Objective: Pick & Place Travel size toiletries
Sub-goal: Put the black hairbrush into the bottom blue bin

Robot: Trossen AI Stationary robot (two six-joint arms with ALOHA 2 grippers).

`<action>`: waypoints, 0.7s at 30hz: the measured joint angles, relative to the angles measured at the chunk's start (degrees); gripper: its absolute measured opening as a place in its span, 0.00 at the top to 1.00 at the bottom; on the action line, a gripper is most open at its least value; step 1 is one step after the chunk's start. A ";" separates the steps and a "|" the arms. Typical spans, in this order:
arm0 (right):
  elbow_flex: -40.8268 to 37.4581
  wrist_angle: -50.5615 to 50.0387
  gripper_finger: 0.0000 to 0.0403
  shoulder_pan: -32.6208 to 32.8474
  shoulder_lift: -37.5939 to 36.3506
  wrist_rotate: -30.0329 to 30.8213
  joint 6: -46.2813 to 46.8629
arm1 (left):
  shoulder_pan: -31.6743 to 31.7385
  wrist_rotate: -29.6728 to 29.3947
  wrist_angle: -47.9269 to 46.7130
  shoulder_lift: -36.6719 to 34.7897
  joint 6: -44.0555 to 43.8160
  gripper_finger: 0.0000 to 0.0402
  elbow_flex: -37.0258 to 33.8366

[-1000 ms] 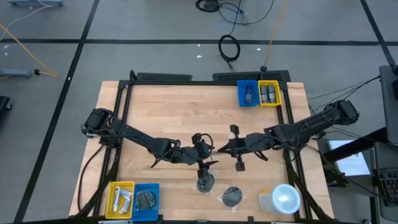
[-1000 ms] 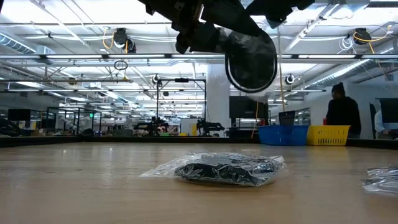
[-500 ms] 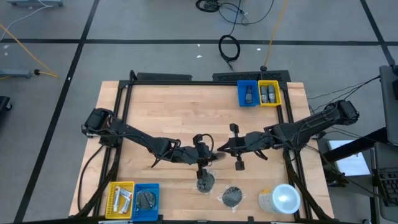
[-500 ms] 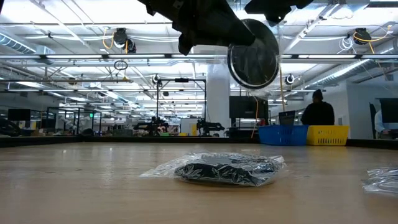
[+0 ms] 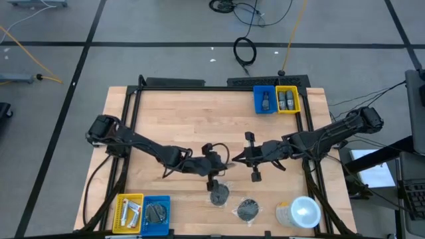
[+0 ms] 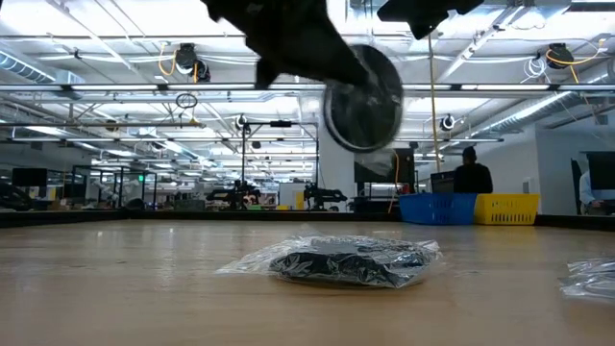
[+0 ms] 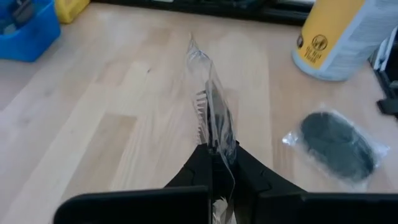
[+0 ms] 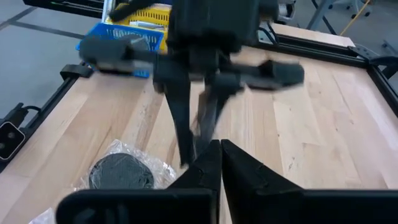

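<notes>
The left gripper (image 5: 217, 164) is pinching a dark round disc in clear wrap (image 6: 362, 96) above the table's near middle, over another wrapped disc (image 6: 344, 260) lying flat. The right gripper (image 5: 234, 159), fingers together, is hovering just beside.

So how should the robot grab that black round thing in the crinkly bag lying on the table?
Probably by the loose clear wrap at the edge of the wrapped disc, coming from straight above. It lies flat on the table, so the disc gives fingers little to pinch; the plastic sticks out. The left gripper holds another wrapped disc that way.
</notes>
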 joint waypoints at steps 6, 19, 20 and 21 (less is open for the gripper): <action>0.04 -0.51 0.91 0.02 0.00 -0.02 -0.44 | -5.29 -4.78 -11.02 -4.52 -7.26 0.97 0.02; 0.02 -1.76 0.78 0.02 0.00 0.00 -0.42 | -22.41 -8.77 -34.09 -13.35 -37.11 0.97 0.09; 0.02 -2.00 0.78 0.02 0.00 0.00 -0.30 | -23.76 -8.63 -35.51 -13.60 -40.17 0.97 0.07; -0.01 -2.32 0.78 0.02 0.00 0.00 -0.15 | -25.01 -8.11 -36.34 -13.88 -43.13 0.97 0.07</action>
